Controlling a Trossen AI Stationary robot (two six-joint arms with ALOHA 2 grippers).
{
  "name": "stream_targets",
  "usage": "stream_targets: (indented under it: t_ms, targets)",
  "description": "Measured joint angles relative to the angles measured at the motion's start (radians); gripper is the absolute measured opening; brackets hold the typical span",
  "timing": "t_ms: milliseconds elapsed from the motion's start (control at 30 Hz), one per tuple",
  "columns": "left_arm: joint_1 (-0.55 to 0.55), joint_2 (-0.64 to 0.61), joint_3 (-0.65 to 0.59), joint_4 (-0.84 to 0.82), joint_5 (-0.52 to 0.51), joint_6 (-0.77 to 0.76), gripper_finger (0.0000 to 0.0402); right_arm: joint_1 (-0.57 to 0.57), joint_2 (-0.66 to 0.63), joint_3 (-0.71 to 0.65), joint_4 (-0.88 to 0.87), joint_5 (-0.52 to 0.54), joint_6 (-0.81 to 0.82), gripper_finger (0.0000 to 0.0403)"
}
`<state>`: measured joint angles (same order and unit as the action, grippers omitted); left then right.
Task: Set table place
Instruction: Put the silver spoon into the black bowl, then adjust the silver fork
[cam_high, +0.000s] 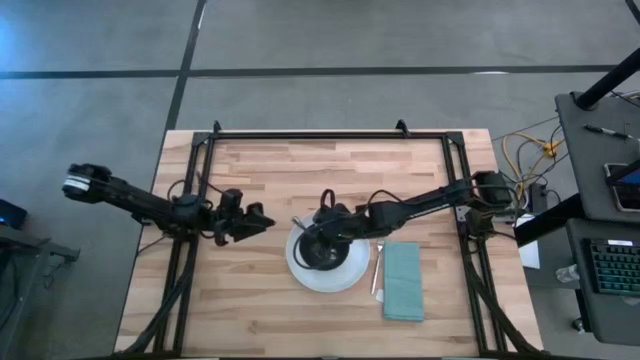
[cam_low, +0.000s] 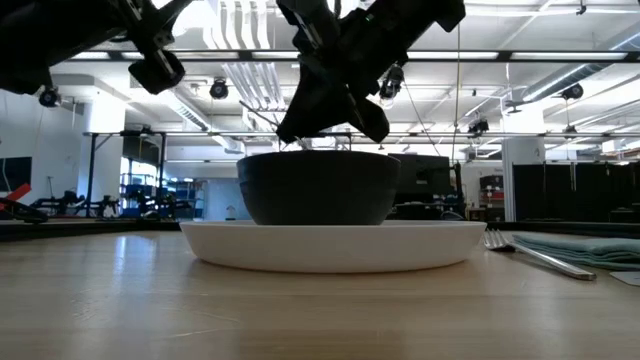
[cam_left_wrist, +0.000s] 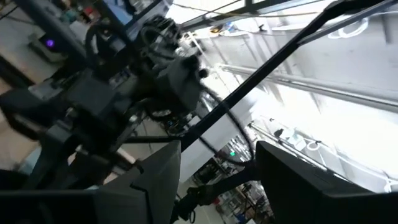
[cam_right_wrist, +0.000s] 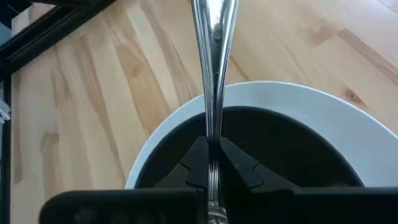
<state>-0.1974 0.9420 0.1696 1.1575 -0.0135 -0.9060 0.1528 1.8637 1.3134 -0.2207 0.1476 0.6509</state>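
Observation:
A black bowl (cam_high: 322, 252) stands in a round white plate (cam_high: 345, 280) on the light-wood table (cam_high: 250, 310). A teal napkin (cam_high: 403, 282) lies flat to the plate's right, and a silver fork (cam_high: 378, 268) lies between plate and napkin. My right gripper (cam_right_wrist: 211, 155) hovers over the bowl's far left rim and is shut on a silver spoon (cam_right_wrist: 212, 62). My left gripper (cam_high: 262, 220) is open and empty, raised above the table to the plate's left. Its fingers (cam_left_wrist: 155, 180) point up into the room. My right gripper pinches the spoon's narrow handle shaft (cam_right_wrist: 212, 134) between its two fingers. The fingers slant down from the table's right and lie along the handle. The handle's wide free end (cam_right_wrist: 214, 15) sticks out past the fingertips, clear of bowl (cam_right_wrist: 280, 155) and table. The spoon's other end is hidden under the gripper.
Black frame rails (cam_high: 190, 250) run along the table's left and right sides and its far edge. Bare wood lies in front of the plate and on the table's left half (cam_high: 230, 300). A desk with a keyboard (cam_high: 610, 265) stands off the table's right.

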Motion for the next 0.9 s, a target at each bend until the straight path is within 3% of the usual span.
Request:
stream_targets:
  t_ms: [533,900]
  targets:
    - [0.001,-0.148,0.0,0.002,0.0,0.083,0.0194,0.0,0.001,-0.01,-0.016,0.021,-0.035,0.0016]
    - [0.001,-0.15,0.0,0.001,-0.001,0.081,0.0194,-0.001,0.003,-0.019,-0.031,0.003,-0.035,0.0078]
